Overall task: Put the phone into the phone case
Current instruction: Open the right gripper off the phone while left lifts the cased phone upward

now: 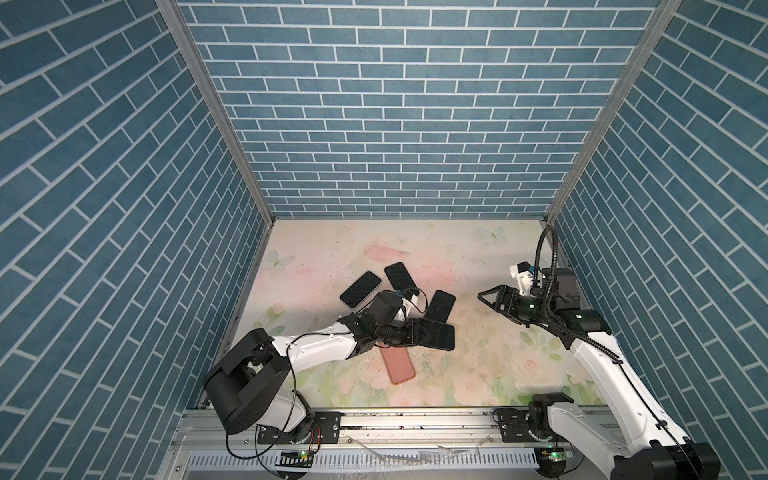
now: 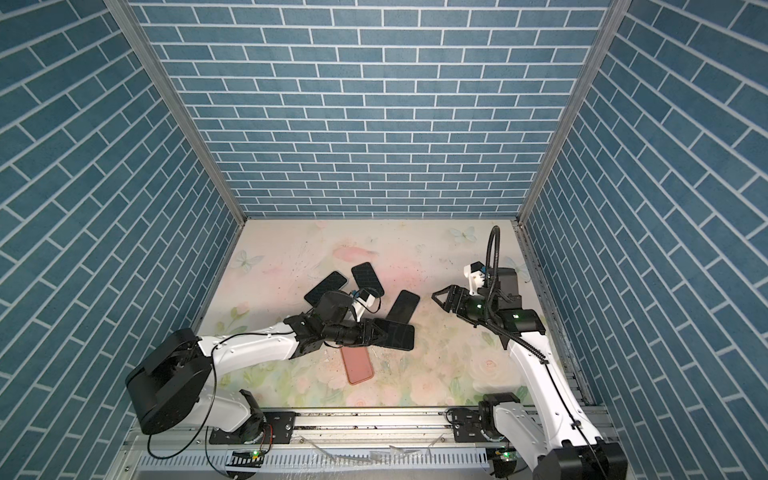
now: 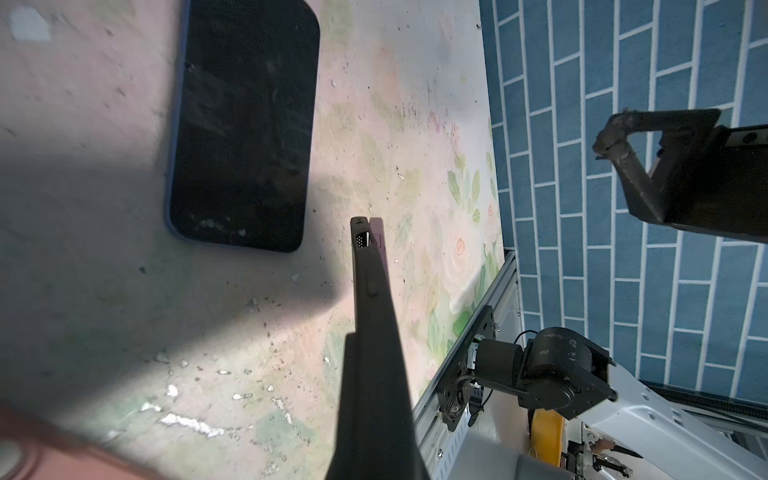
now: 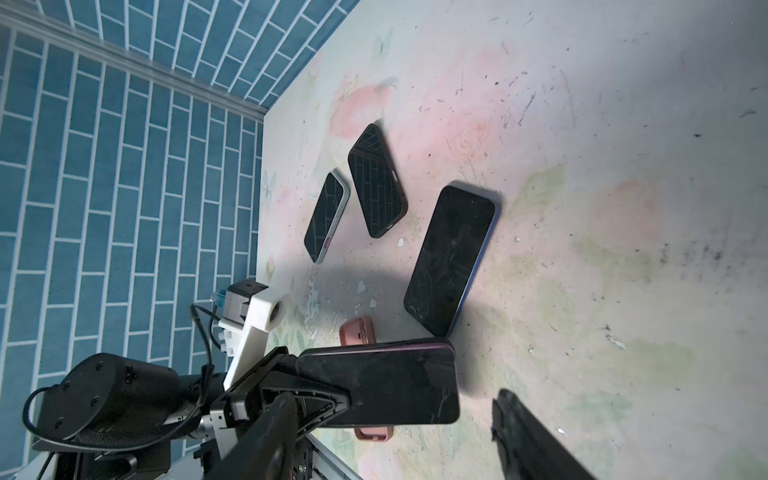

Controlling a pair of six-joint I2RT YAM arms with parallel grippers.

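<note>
In both top views my left gripper (image 1: 423, 334) (image 2: 380, 332) is shut on one short end of a bare black phone (image 1: 442, 337) (image 2: 399, 336) and holds it flat above the table. An empty pink phone case (image 1: 398, 365) (image 2: 358, 366) lies open side up on the table, just below and in front of the phone. The left wrist view shows the phone (image 3: 370, 332) edge-on and a corner of the case (image 3: 41, 457). My right gripper (image 1: 487, 297) (image 2: 440, 297) (image 4: 395, 397) hangs open and empty to the right of the phone (image 4: 382, 386), clear of it.
Three phones in cases lie behind the left arm: a light-cased one (image 1: 360, 289), a dark-cased one (image 1: 401, 276) and a blue-cased one (image 1: 441, 306) (image 3: 245, 124) (image 4: 451, 257). Blue brick walls (image 1: 395, 124) close in three sides. A metal rail (image 1: 415, 419) runs along the front edge.
</note>
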